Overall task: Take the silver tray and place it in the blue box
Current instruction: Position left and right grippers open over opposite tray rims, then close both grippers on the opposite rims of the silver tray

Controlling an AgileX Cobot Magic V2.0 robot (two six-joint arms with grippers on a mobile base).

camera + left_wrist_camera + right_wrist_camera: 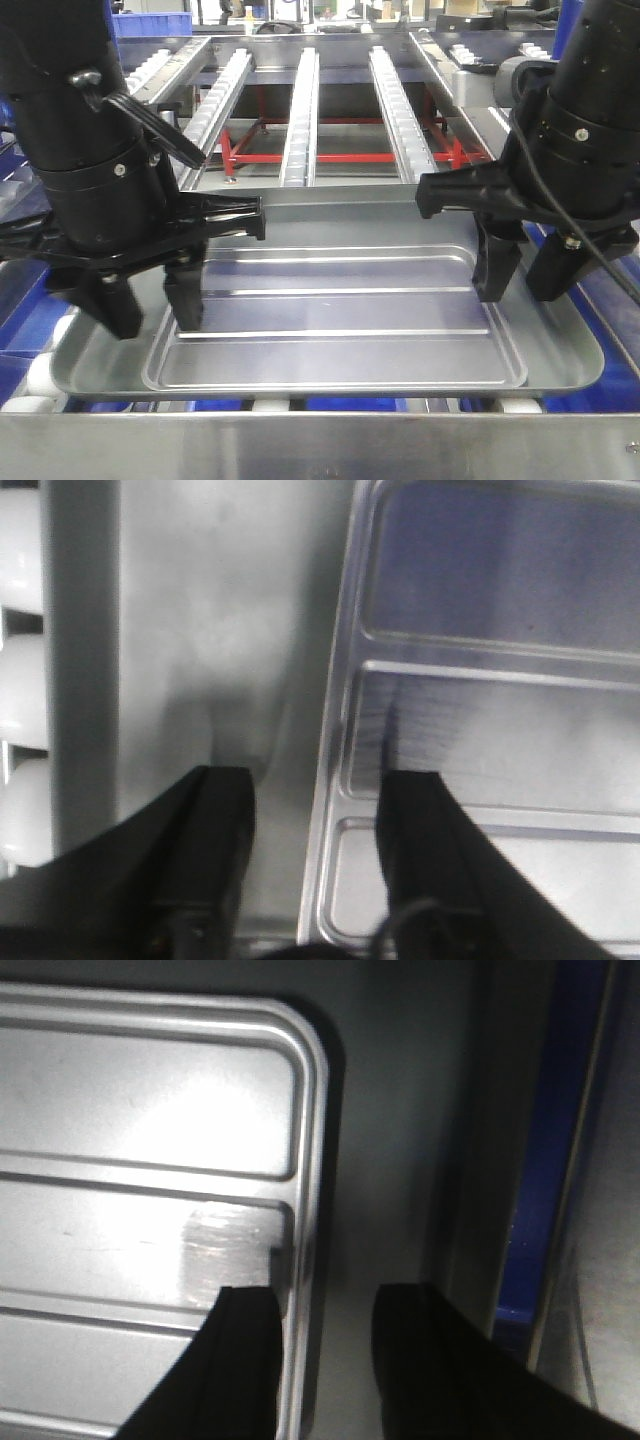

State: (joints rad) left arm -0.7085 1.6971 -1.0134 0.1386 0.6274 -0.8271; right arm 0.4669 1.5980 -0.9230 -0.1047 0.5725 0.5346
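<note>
The silver tray (340, 310), with its long ridges, lies flat inside a larger plain grey tray (572, 352). My left gripper (152, 318) is open and straddles the silver tray's left rim, one finger inside and one outside; the left wrist view shows the same (318, 790), with the silver tray (500, 740) on the right. My right gripper (522, 288) is open and straddles the right rim, as the right wrist view (325, 1300) also shows over the silver tray (150, 1110). Bright-blue plastic, probably the blue box (548, 1160), shows beside and under the grey tray (350, 405).
White rollers (20, 690) run along the grey tray's left side. Behind the trays stands a metal roller-rail frame (300, 110) with a red rack (260, 150) beneath. A metal bar (320, 445) crosses the front edge. Another blue crate (150, 22) stands far back left.
</note>
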